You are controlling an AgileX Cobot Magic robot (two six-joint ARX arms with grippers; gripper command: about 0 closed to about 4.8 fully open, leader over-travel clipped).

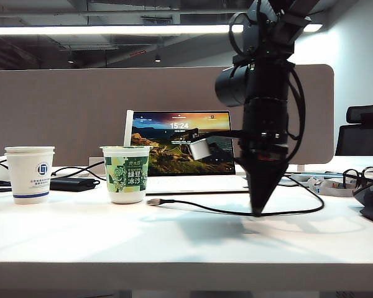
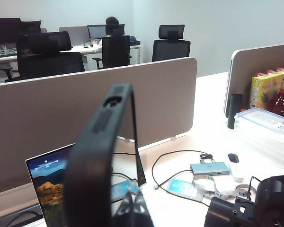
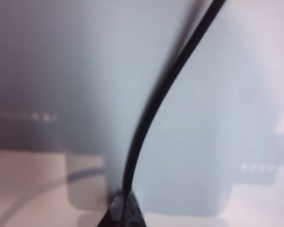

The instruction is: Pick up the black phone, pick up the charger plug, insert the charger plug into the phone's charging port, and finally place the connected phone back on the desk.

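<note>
Left end effector [image 2: 132, 203] pinches the glossy black phone [image 2: 102, 156] upright; right end effector [image 3: 123, 203] clamps the thin black cable [image 3: 156, 104]

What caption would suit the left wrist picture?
Left claw holds the black phone upright above the laptop on the desk.

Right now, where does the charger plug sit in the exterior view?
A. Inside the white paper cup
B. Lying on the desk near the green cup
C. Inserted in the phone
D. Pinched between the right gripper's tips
B: the charger plug lies free on the desk just right of the green cup, while the right gripper, shut, pinches the black cable farther along.
</note>
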